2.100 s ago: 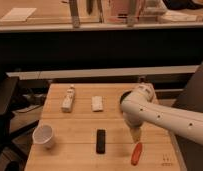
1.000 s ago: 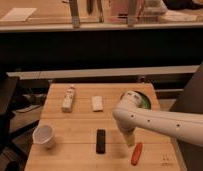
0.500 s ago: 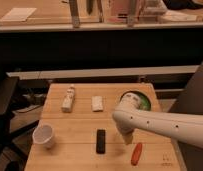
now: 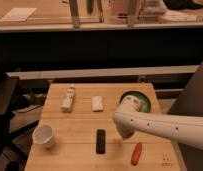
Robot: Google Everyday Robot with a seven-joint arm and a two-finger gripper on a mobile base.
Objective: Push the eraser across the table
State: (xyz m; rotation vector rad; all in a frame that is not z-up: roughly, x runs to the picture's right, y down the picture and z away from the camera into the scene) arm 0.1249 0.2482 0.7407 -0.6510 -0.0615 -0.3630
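The hand [image 4: 124,131] sits at the end of the white arm, which reaches in from the right edge of the view. It hangs low over the wooden surface [image 4: 80,125], in front of the green bowl [image 4: 140,102]. The arm's rounded end covers it, so I cannot tell how far open it is, and nothing shows as held.

The eraser [image 4: 100,141] lies flat just beside the hand, toward the left of the view, with a narrow strip of bare wood between them. Its long axis runs from the near edge toward the far edge, so its long flank faces the hand. A sideways sweep toward the white paper cup [image 4: 44,136] would probably meet that flank squarely.

The orange carrot-shaped piece [image 4: 137,153] lies on the hand's other side, nearer the front edge.
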